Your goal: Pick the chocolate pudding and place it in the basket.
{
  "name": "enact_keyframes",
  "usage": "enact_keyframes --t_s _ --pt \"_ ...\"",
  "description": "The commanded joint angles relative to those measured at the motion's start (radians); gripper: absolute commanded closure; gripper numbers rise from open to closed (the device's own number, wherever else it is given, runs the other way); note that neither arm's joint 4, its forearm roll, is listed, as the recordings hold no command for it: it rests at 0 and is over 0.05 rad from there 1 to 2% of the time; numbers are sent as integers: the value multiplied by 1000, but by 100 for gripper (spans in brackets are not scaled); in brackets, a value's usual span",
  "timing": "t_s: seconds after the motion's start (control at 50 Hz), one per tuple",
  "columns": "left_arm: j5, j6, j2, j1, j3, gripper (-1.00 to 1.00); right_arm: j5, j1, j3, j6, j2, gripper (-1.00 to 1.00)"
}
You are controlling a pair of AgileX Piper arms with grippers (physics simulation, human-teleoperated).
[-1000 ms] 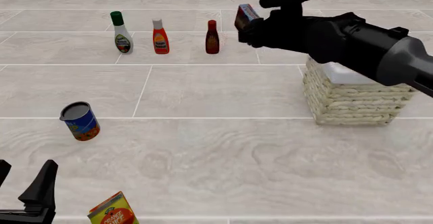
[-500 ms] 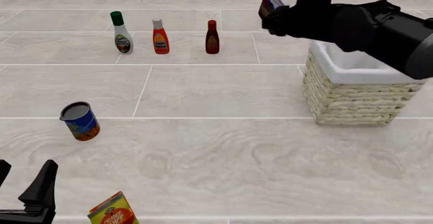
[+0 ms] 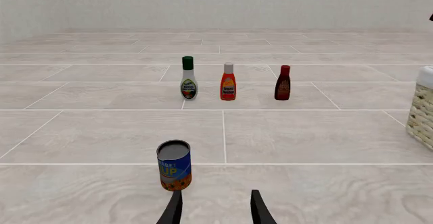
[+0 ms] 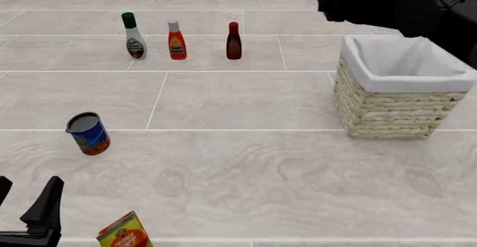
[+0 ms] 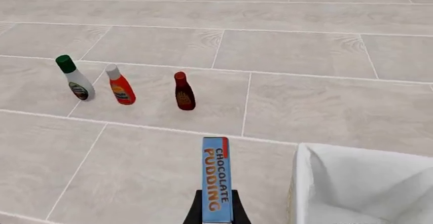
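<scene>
Left gripper [image 3: 215, 211]: we see its fingers spread apart with nothing between them, low at 7 o'clock of the front view; we leave it parked, since the step needs only one arm.
Can [image 4: 88, 133]: upright on the table at 9 o'clock, well apart from the work; no concern for our path.
Three bottles [image 4: 176, 40]: upright in a row at 11 o'clock, well clear of the basket; we would not swing the load out over them.
Pudding box [image 5: 217, 180]: we hold it edge-on and aloft, clamped between the fingers of the right gripper [image 5: 216, 211]; in the front view it sits at 1 o'clock, just beyond the basket's far left corner, not yet over the opening.
Basket [image 4: 387, 113]: at 3 o'clock, its white lining folded over the rim and its inside free.
Step in hand: carrying the box over the basket; we judge the task mostly done.
How to do it well: we would bring the box toward 3 o'clock until it hangs over the middle of the lining; then lower it past the rim before parting the fingers, so it cannot catch the rim and tumble out.
</scene>
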Motion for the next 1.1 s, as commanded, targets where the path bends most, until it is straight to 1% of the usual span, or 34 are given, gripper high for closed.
enact_keyframes --t_s 0.02,0.24,0.4,0.64,0.7,1.1 --pt "0 0 0 0 0 -100 19 -68 -51 7 16 100" --pt "0 -1 0 0 0 -100 48 -138 -97 14 32 100" --pt "0 0 0 0 0 -100 79 -191 -143 36 52 100" --pt "0 0 0 0 0 -100 104 -245 -184 62 75 100" --pt "0 0 0 0 0 -100 117 -267 -202 77 86 100" --pt "0 0 0 0 0 -100 175 -342 -289 130 142 100"
